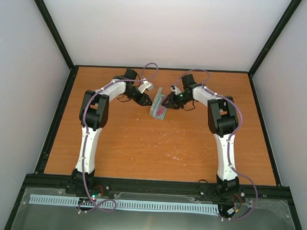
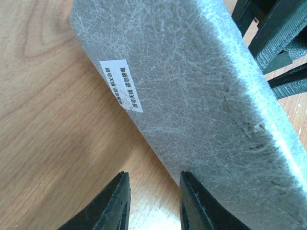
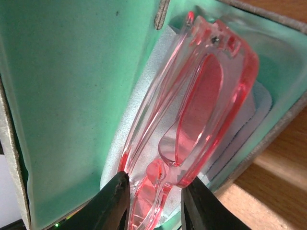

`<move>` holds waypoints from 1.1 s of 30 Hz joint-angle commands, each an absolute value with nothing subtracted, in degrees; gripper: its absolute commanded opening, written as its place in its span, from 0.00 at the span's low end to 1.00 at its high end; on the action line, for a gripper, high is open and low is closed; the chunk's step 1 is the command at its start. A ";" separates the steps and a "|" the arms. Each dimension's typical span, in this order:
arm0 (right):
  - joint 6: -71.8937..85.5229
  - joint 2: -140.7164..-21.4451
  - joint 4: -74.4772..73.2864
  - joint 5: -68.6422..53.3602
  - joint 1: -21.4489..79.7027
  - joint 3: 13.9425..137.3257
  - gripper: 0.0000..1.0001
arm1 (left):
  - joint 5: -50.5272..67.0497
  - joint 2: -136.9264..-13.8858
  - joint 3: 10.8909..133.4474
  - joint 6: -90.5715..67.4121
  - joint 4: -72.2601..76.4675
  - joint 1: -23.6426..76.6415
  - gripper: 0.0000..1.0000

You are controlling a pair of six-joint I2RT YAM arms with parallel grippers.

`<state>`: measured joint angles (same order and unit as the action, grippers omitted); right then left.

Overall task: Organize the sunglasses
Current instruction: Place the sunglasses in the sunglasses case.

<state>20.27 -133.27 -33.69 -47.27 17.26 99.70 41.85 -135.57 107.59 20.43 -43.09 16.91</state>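
Setting the sunglasses (image 3: 192, 110) down flat is what we want here: they lie folded in the open case (image 3: 72, 96), on the pale cloth (image 3: 136, 120), with the right gripper (image 3: 156, 201) pinching one end of the frame. We should let go gently and lift straight out. The left gripper (image 2: 151, 201), fingers apart on nothing, sits at the case's grey outside and should steady it

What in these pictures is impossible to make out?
- Right wrist view: the right claw covers the near end of the sunglasses.
- Left wrist view: the case shows only its grey outside. Whether the left claw grips it is unclear, as the bottom edge crops it.
- Top view: the sunglasses are too small to see clearly.
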 commanded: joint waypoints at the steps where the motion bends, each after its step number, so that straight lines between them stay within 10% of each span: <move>1: 18.34 -132.23 -37.37 -44.13 17.52 100.55 0.31 | 43.32 -133.07 107.60 19.59 -41.43 17.23 0.31; 23: 15.70 -129.85 -43.68 -36.14 17.55 103.15 0.41 | 43.42 -132.89 107.23 19.51 -40.68 17.23 0.31; 28: 16.08 -129.09 -43.40 -34.76 17.55 103.33 0.15 | 43.44 -132.89 107.27 19.51 -40.49 17.22 0.31; 33: 16.10 -128.23 -42.88 -34.80 17.57 102.97 0.23 | 43.46 -132.89 107.16 19.32 -40.28 17.23 0.31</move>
